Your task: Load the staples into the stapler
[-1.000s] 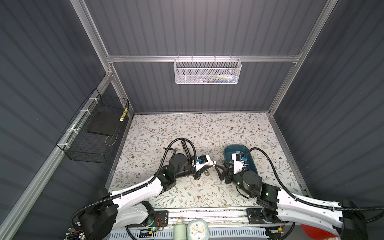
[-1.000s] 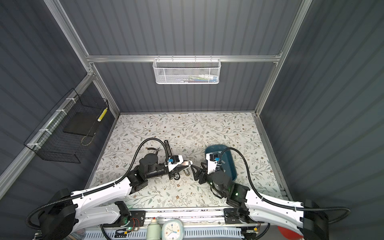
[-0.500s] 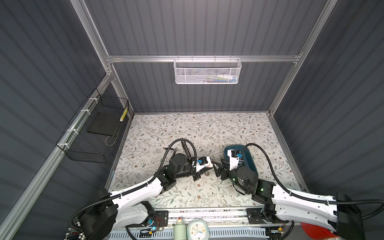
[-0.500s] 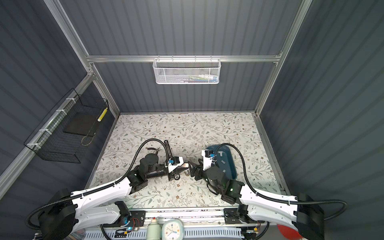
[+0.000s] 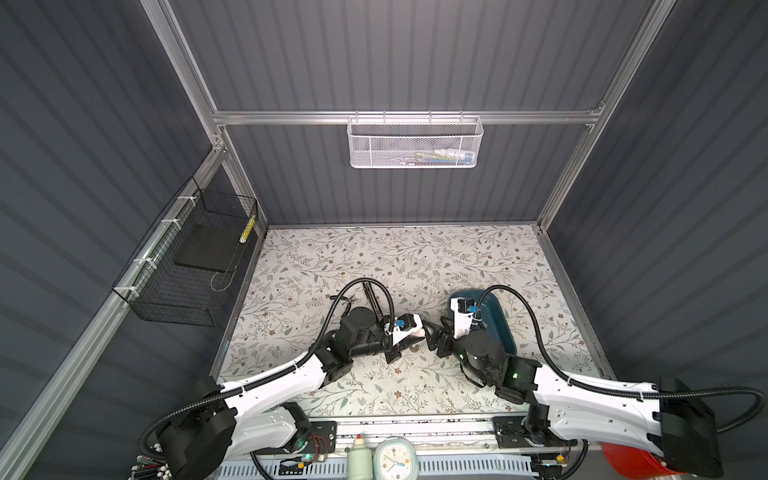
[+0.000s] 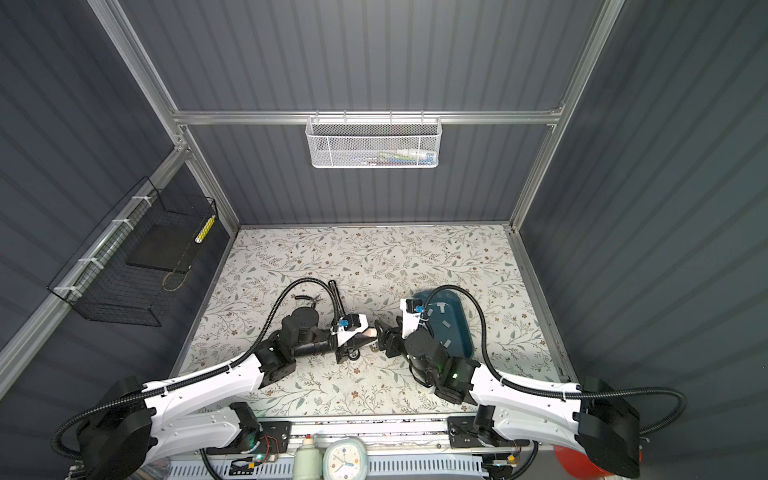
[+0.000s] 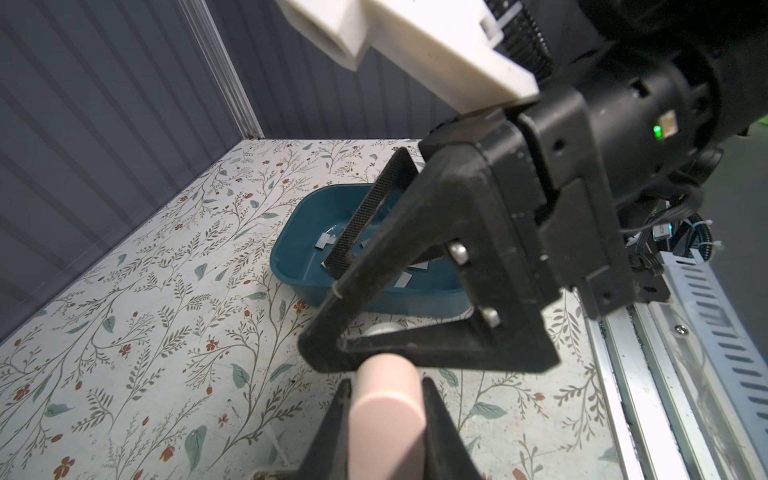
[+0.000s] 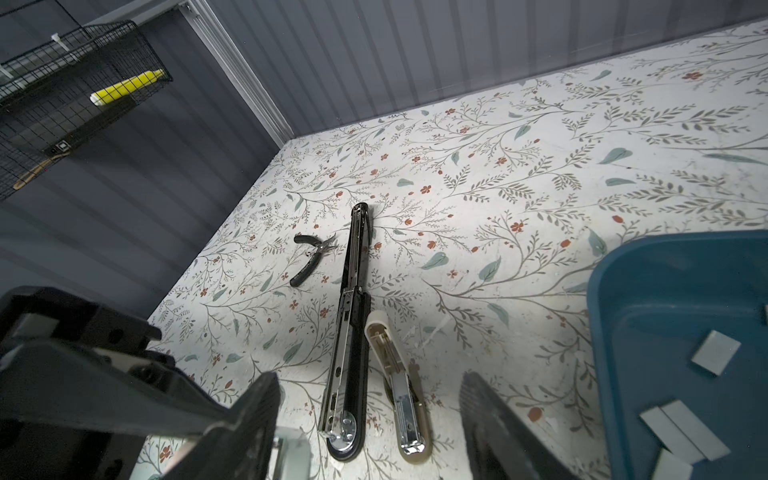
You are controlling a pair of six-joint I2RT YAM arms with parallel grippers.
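Note:
My left gripper is shut on a pale pink rounded piece; both top views show it as a pink spot. My right gripper stands open just in front of the left gripper, fingertips nearly meeting. On the table beyond lie a small beige stapler, opened flat, and a long black stapler, also open. The staples are grey strips lying in a blue tray beside the right arm.
Small black pliers lie left of the black stapler. A black wire basket hangs on the left wall and a white mesh basket on the back wall. Metal rails run along the front edge.
My right gripper has shifted left from beside the tray, closing in on the left gripper's tip. The left arm has kept its place and its grip.

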